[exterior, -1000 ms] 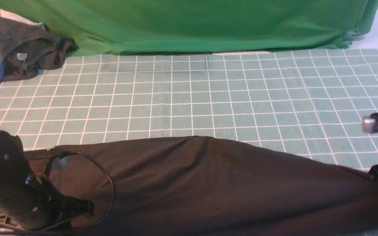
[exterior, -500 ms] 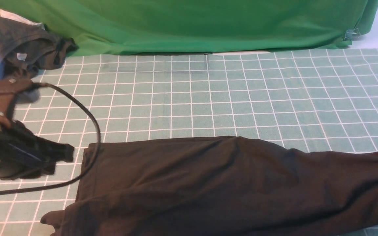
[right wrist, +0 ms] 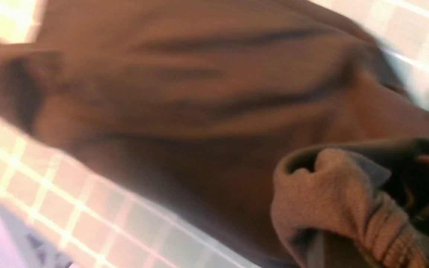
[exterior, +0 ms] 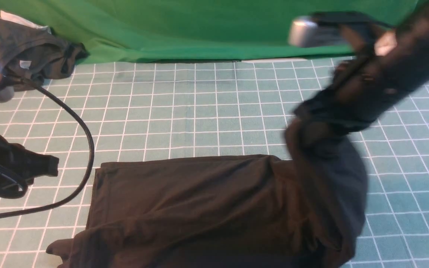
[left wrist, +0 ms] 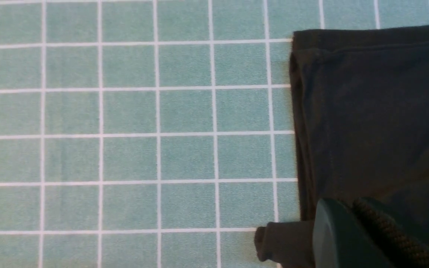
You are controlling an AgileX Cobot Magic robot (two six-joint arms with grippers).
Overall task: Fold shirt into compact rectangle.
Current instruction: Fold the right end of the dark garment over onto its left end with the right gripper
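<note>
A desk [exterior: 214, 111] covered in teal grid matting fills the scene, closed at the far side by a green backdrop [exterior: 214, 26]. The black shirt [exterior: 199, 204] lies along the near edge at the centre, print out of sight. Its left and middle parts are flat, and its left edge is straight and roughly square to the grid lines, apparently already folded to a long band. A dark garment [exterior: 32, 52] sits heaped in the far left corner, well apart from the work. The right gripper [exterior: 311, 115], blurred, is clamped on a bunched handful of the shirt's right end and holds it well above the mat, so the cloth hangs in a steep drape. Judging by the task, that raised end is meant to be carried across onto the flat half. The left gripper [exterior: 48, 167] is closed on nothing and hovers just beside the shirt's left edge, likely kept off the landing zone. Its cable [exterior: 88, 149] loops over the mat near that edge and could drag on the cloth. A sleeve tip [exterior: 56, 247] pokes out at the near left corner and will likely need tucking. Bare mat lies beyond and right of the shirt, giving ample swing room.
</note>
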